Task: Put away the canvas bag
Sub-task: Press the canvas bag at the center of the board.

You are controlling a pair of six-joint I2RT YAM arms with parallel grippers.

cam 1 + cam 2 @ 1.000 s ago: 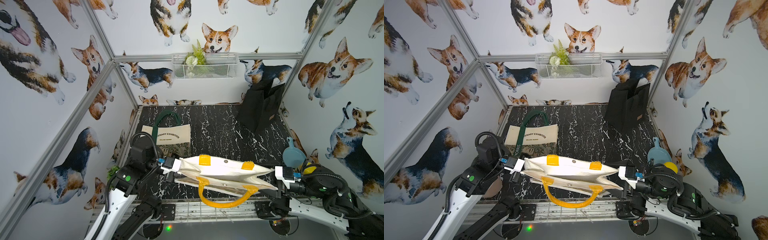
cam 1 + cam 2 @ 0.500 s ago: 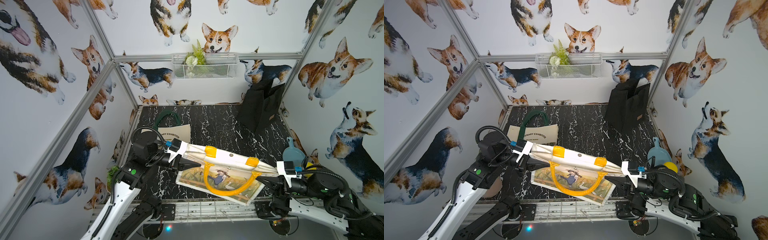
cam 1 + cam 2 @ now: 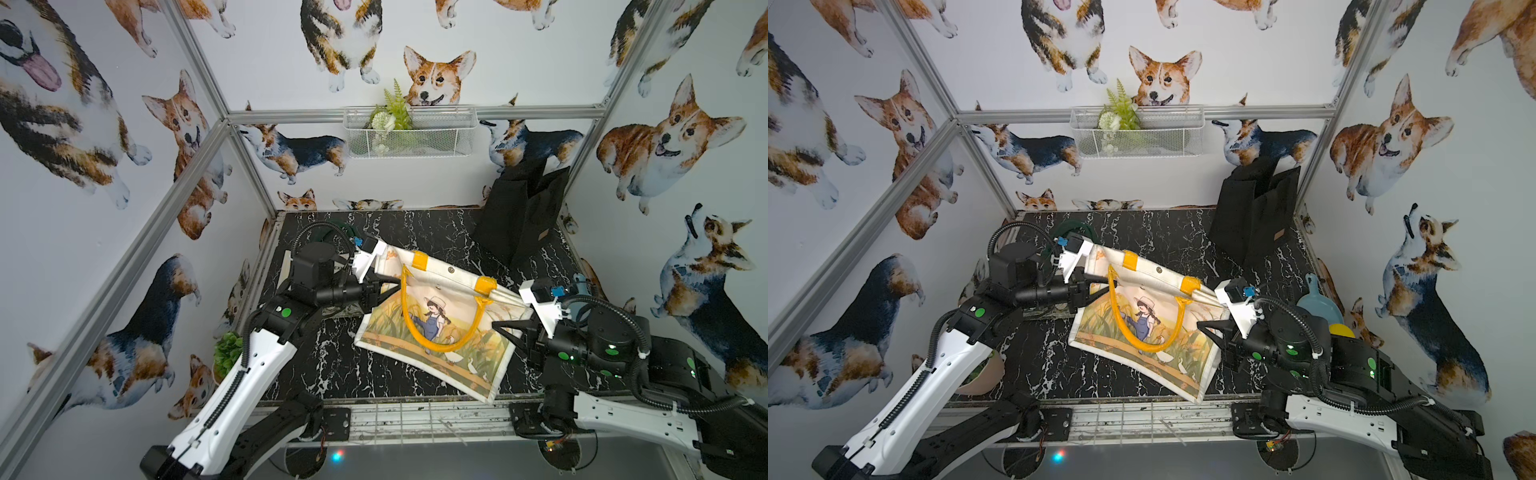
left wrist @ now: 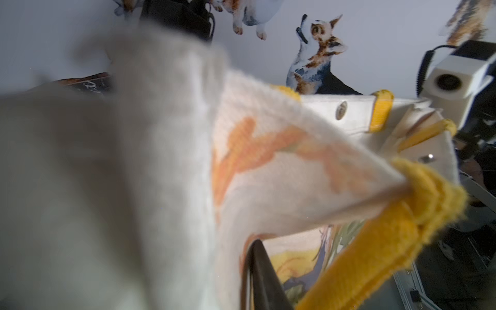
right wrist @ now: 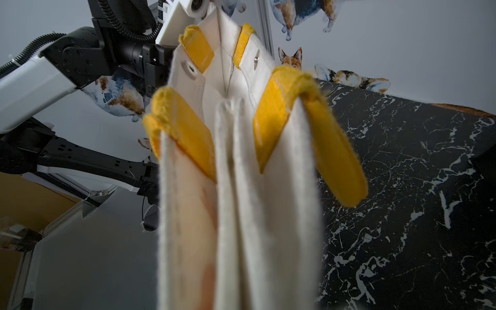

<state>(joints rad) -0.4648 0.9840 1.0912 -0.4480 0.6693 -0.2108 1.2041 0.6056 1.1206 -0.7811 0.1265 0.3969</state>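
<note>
Left wrist view is mostly cream cloth close to the lens, with one dark finger (image 4: 259,271) showing below it, so I cannot tell whether the left gripper (image 3: 384,287) pinches that end or stands loose about it. From there the canvas bag (image 3: 453,291) runs rightward. In both top views its top hem is the long axis, slanting from the far-left end at the left gripper to the near-right end at the right gripper (image 3: 513,330), whose jaws are closed tight on the folded side hem. The printed face hangs below that line, with its lowest corner over the near rim of the table (image 3: 415,232). Each arm sits at its own end, so neither is nearer. Any carry, I judge, can be done by the right gripper alone.
</note>
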